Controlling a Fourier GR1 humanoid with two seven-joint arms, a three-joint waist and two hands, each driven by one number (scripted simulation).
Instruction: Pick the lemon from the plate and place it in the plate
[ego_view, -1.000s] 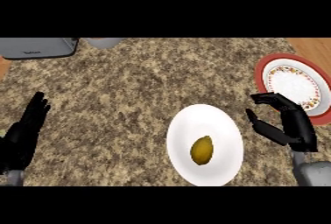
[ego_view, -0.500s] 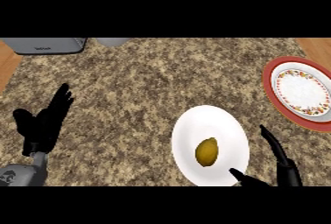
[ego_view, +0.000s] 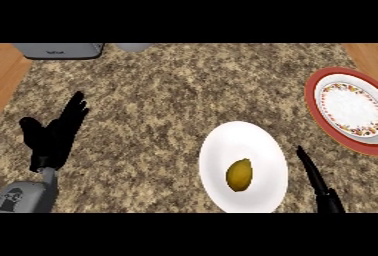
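Note:
A yellow lemon (ego_view: 238, 174) lies on a plain white plate (ego_view: 244, 142) at the lower middle of the counter. A second plate (ego_view: 322, 102), red-rimmed with a patterned white centre, sits at the right edge. Only straight fingers of my right hand (ego_view: 315, 180) show, just right of the white plate, a short way from the lemon. My left hand (ego_view: 53, 134) rests open at the lower left, fingers up, far from both plates.
A grey toaster (ego_view: 57, 49) stands at the back left and a grey round object (ego_view: 133, 47) next to it. Wooden strips border the speckled stone counter (ego_view: 162, 95) on the left and right.
My right hand dropped from beside the red-rimmed plate to the lower right, by the white plate, with its fingers now straight. My left hand rose a little. The view shifted slightly.

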